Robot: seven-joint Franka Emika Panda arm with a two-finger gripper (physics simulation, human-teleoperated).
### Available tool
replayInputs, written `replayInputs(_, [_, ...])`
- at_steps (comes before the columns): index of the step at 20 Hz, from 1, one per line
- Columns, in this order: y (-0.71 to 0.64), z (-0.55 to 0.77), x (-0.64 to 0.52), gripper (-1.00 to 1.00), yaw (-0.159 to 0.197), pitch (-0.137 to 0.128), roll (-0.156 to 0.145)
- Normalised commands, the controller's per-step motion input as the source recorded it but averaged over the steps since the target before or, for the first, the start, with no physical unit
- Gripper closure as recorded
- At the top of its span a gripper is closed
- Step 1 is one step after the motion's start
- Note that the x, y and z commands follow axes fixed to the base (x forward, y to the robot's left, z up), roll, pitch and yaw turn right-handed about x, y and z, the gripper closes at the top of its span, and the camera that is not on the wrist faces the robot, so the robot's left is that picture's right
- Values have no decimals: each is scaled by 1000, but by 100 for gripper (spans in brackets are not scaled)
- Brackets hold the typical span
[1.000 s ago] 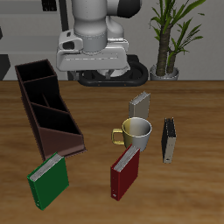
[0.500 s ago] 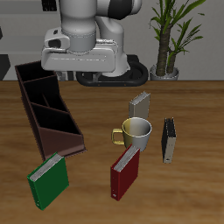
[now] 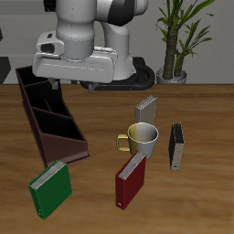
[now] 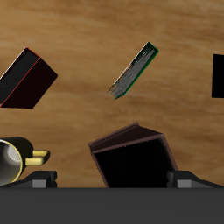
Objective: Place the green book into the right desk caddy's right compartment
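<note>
The green book [image 3: 50,188], lower left in the exterior view, stands upright; we judge it light, rigid, best pinched across its covers. We can tell the gripper's [image 4: 112,179] fingers are open.

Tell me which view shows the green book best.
The exterior view: the green book stands whole near the table's front edge, cover and white page edges visible. The wrist view shows it tilted, mostly its page edges.

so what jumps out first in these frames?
The big white arm looms over the table's back, above the tall end of the dark caddy. Next, the bright green book standing near the front edge, just off the caddy's low end. Then the cluster beside it: a mug with a red book in front and a grey book behind.
</note>
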Motion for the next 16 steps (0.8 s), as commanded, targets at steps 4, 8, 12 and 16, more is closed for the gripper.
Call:
replayInputs(4, [-221,49,401,-100,-75,-2,-56])
replayInputs(8, [-142,-98,402,-100,-19,29,-33])
replayInputs(12, [-93,-83,360,-100,-34,12,-23])
replayInputs(16, [47,-71,292,-100,5,-6,31])
